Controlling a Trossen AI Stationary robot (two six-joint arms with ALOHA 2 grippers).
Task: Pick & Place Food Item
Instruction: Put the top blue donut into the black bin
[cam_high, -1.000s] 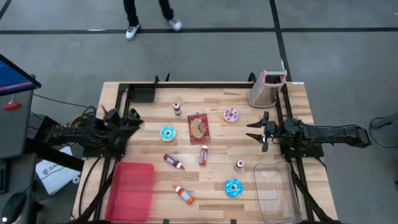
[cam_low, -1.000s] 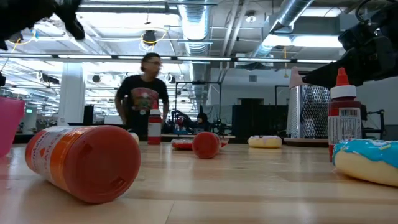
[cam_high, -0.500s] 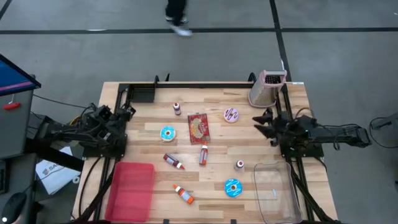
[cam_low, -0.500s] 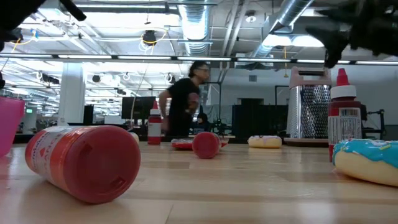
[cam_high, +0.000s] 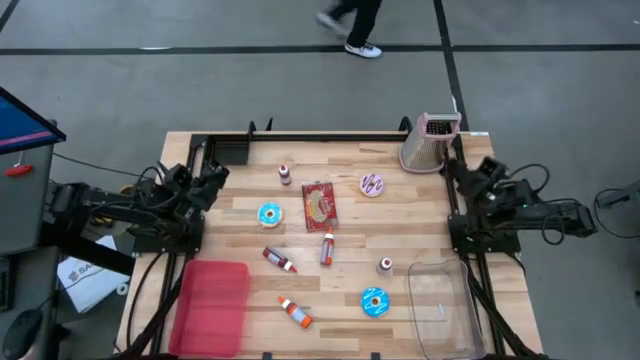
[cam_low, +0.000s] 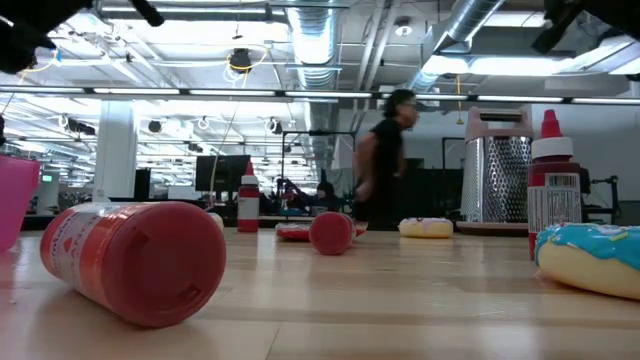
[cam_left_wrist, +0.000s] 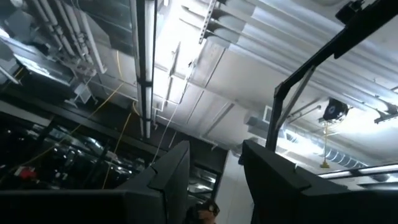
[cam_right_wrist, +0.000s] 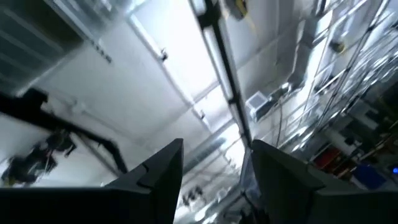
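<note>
Several food items lie on the wooden table (cam_high: 350, 160): a blue-iced donut (cam_high: 269, 214), a pink-iced donut (cam_high: 372, 184), a second blue donut (cam_high: 375, 301) and a red food packet (cam_high: 319, 205). My left gripper (cam_high: 215, 178) hangs at the table's left edge, tipped upward. In the left wrist view the left gripper (cam_left_wrist: 214, 149) is open, with only ceiling between its fingers. My right gripper (cam_high: 462, 170) is at the right edge beside the grater (cam_high: 430, 141). The right gripper (cam_right_wrist: 216, 146) is open too, and nothing is held.
Small sauce bottles are scattered about: two upright (cam_high: 285, 174), three lying (cam_high: 327, 249). A red tray (cam_high: 212, 305) sits front left and a clear tub (cam_high: 442, 307) front right. A person (cam_low: 380, 170) walks behind the table.
The right gripper has drawn back from over the table to its right edge and tipped upward. The left gripper has risen slightly. The person has walked rightward.
</note>
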